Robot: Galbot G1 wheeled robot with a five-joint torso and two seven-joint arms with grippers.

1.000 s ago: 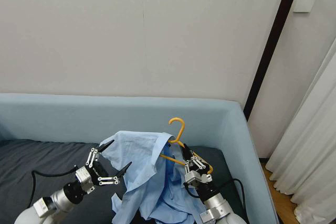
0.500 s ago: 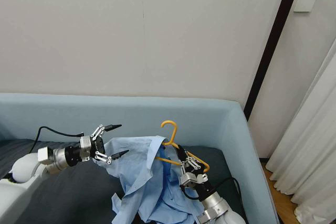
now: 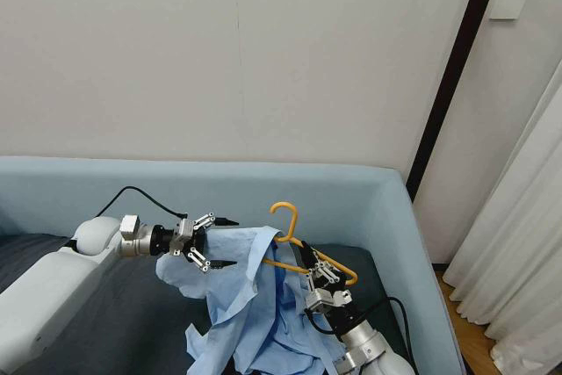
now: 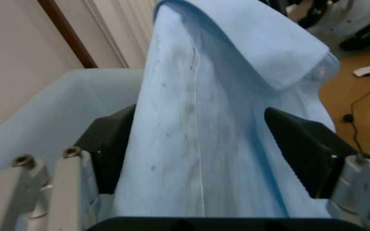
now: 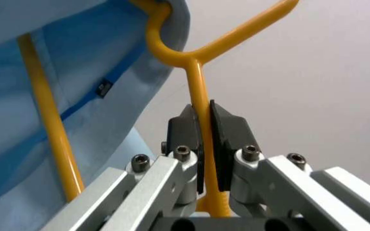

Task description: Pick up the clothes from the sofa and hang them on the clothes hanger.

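On my left wrist feed, the left gripper (image 4: 201, 113) stands spread wide, and a light blue shirt (image 4: 191, 72) hangs straight down through the gap. One black pad (image 4: 111, 144) sits partly behind the cloth's edge. The other pad (image 4: 304, 144) lies just beside the fabric, and I can't tell whether it touches. The shirt's collar (image 4: 269, 43) folds over near the top. Behind the cloth I see the pale blue sofa wall (image 4: 50, 110), a dark door frame (image 4: 66, 31), and a wooden floor (image 4: 358, 72) with a black cable (image 4: 362, 103) trailing across it.
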